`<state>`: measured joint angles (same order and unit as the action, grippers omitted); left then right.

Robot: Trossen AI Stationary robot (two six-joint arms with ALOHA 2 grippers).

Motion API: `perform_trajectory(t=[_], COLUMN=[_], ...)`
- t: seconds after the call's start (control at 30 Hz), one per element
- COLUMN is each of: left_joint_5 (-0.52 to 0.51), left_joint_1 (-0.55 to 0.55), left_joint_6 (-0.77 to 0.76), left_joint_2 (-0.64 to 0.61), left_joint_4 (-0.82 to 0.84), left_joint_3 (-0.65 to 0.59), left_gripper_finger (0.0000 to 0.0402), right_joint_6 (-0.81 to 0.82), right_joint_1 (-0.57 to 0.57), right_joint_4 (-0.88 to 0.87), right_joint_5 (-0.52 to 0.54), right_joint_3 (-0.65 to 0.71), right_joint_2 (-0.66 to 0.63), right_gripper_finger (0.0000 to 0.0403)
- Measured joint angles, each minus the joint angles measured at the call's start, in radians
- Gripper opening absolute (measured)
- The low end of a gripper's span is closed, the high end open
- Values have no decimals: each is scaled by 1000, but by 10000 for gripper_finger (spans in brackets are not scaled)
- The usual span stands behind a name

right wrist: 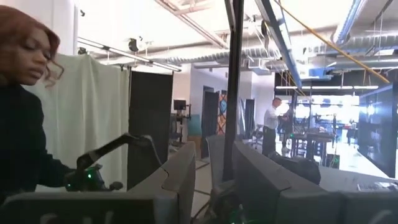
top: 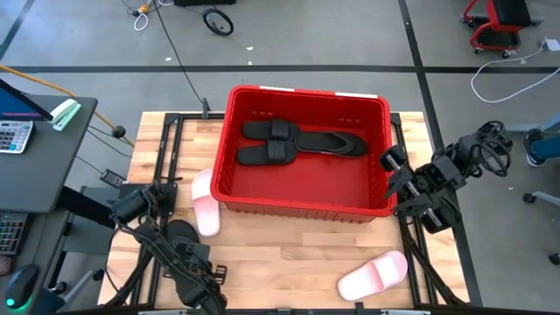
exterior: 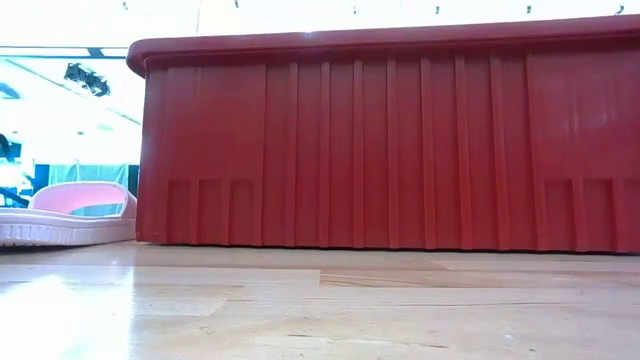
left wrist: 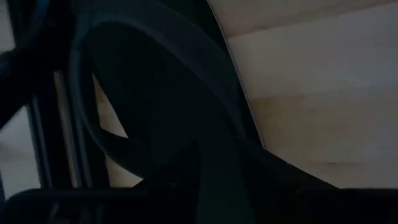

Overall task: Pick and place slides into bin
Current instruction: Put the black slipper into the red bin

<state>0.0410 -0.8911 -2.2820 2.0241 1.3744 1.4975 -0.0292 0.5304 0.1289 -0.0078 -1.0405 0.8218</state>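
A black slide [top: 179, 234] lies directly under the left tool [top: 185, 262], low at the surface's [top: 289, 258] front-left; its grip cannot be told. The right tool [top: 395, 171] hangs just outside the red bin's [top: 302, 208] right wall, state unclear. Three black slides [top: 302, 140] lie inside.

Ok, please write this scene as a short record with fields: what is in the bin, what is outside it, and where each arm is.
bin: red crate, at the table's far middle
inside bin: three black slides
outside bin: two pink slides, one touching the bin's left near corner, one lying apart near the table's front right
left gripper: low at front left, over a dark slide; fingers unclear
right gripper: raised beside the bin's right wall; fingers unclear
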Motion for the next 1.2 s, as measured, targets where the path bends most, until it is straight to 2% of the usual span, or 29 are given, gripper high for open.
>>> perform_trajectory(t=[0.47,0.7,0.97,1.2], left_joint_5=[-49,3,5,-17], left_joint_1=[71,61,57,57], left_joint_6=[27,15,16,16], left_joint_2=[-12,-12,3,6], left_joint_4=[19,20,108,46], left_joint_3=[1,1,0,0], left_gripper_finger=[118,111,116,117], right_joint_6=[0,0,0,0], right_joint_1=[0,0,0,0], right_joint_4=[17,18,18,18], right_joint_5=[0,0,0,0], right_joint_3=[0,0,0,0], right_joint_2=[56,54,54,54], right_gripper_finger=[112,112,112,112])
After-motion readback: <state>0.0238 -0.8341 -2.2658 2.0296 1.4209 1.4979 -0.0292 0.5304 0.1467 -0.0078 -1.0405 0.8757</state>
